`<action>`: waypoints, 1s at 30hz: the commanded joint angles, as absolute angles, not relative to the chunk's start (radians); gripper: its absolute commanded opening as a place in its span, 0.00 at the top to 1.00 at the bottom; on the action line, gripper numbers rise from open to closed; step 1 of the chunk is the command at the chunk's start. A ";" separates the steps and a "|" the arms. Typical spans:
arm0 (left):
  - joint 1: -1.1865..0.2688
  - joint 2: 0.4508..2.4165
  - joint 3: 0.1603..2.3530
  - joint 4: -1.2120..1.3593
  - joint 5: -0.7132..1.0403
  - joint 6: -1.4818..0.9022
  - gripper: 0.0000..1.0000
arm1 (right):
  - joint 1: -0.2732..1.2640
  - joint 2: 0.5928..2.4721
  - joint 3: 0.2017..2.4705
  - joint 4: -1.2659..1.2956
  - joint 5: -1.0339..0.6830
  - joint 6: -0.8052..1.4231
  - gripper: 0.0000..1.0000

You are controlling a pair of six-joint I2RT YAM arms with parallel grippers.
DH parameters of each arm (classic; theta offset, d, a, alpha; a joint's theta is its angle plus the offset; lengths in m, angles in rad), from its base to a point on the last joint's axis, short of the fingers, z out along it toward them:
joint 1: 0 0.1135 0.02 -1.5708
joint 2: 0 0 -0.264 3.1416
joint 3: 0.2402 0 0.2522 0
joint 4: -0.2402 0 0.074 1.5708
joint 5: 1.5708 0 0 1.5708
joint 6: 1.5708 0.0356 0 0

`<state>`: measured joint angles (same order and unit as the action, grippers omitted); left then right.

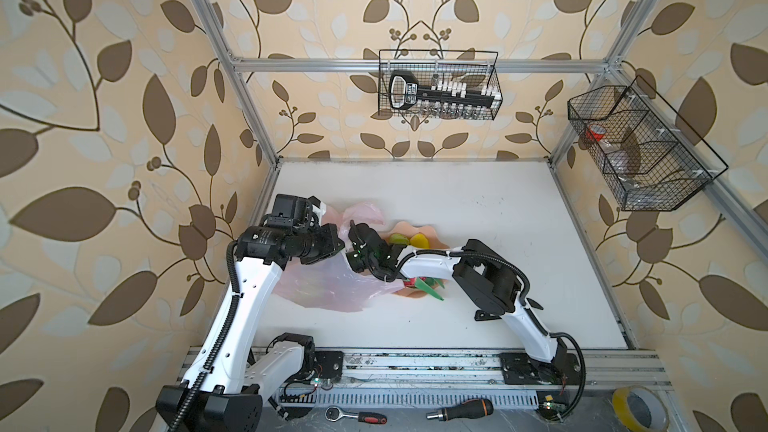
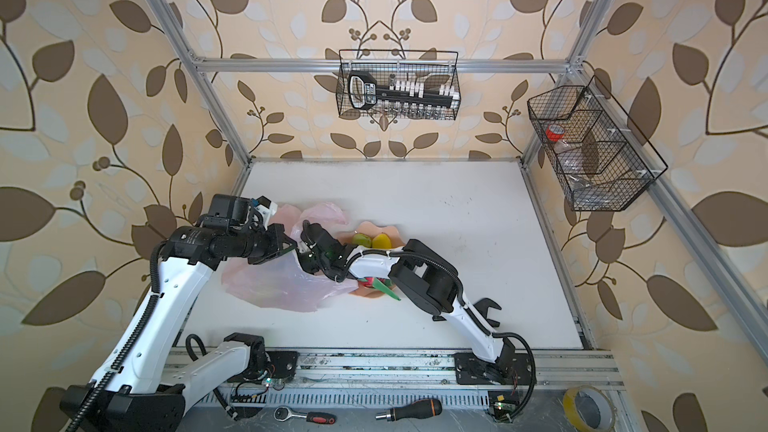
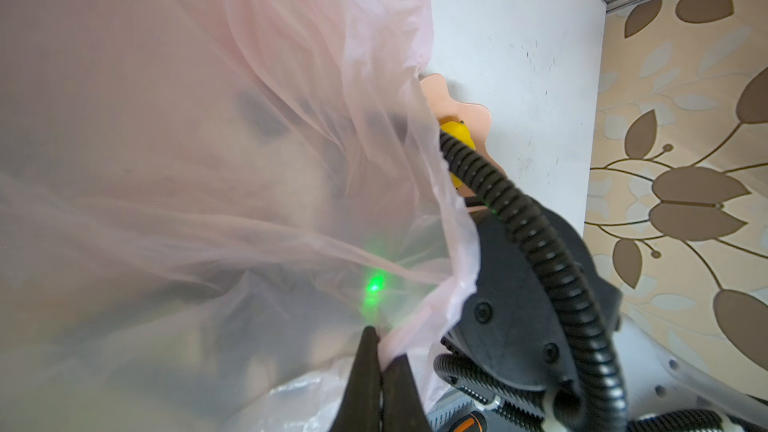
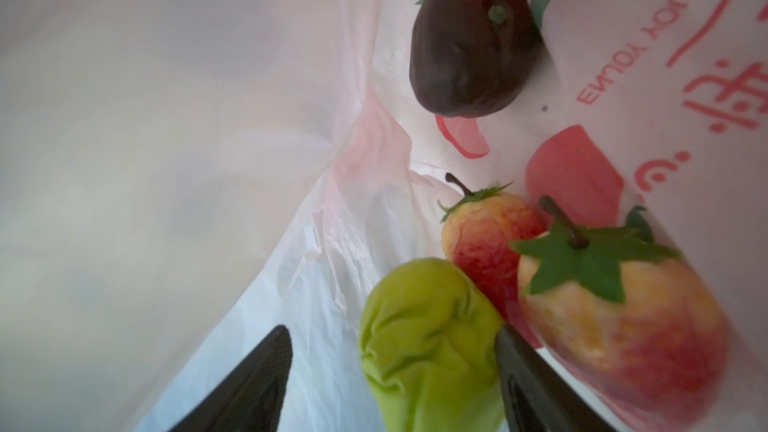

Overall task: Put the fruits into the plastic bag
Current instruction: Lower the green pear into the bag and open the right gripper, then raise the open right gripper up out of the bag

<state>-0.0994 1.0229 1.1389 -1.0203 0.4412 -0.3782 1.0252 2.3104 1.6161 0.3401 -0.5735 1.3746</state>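
- The plastic bag (image 1: 332,288) lies crumpled on the counter (image 1: 519,243) under both grippers, its mouth lifted at the left gripper; red print shows on its inner wall in the right wrist view.
- A green pear (image 4: 428,342) lies inside the bag, between the fingers of the right gripper (image 4: 392,330); it touches the finger on the strawberries' side and is clear of the opposite finger.
- A strawberry (image 4: 490,238) and a second strawberry (image 4: 615,317) lie together just outside that same finger; the first one touches the pear.
- A dark purple fruit (image 4: 469,39) rests further in, well ahead of the right gripper's fingertips and apart from the other three.
- The right gripper is inside the bag with its fingers spread wide, clamping nothing; in both top views the film hides its fingers.
- The left gripper (image 3: 380,347) has its fingers pressed together on the bag's rim, pinching the thin film; the film hangs as a translucent curtain ahead of it.
- A peach scalloped bowl (image 1: 430,229) sits on the counter just behind the right gripper's wrist, with the right forearm crossing over it.
- In the bowl, a second green pear (image 1: 398,238) and a yellow fruit (image 1: 419,239) lie side by side, on the far side of the forearm.
- The dragon fruit (image 1: 428,289) shows at the bowl's near end, mostly hidden under the forearm; its green scales poke out beside the bag's edge.
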 commanded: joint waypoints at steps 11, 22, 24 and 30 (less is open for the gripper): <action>-0.106 1.003 1.146 -1.045 0.364 -0.414 1.00 | 1.019 2.157 1.491 0.375 -0.569 1.347 0.22; -0.106 0.997 1.132 -1.035 0.358 -0.423 1.00 | 1.012 2.081 1.413 0.388 -0.549 1.334 0.21; -0.107 0.996 1.128 -1.034 0.362 -0.422 1.00 | 1.009 2.073 1.391 0.403 -0.542 1.342 0.21; -0.107 0.985 1.112 -1.035 0.361 -0.422 1.00 | 0.999 2.032 1.334 0.398 -0.491 1.332 0.21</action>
<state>-0.1051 1.0073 1.1236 -1.0256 0.3805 -0.4221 1.0050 2.0731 1.3621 0.3717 -0.5293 1.3346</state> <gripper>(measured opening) 0.055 0.788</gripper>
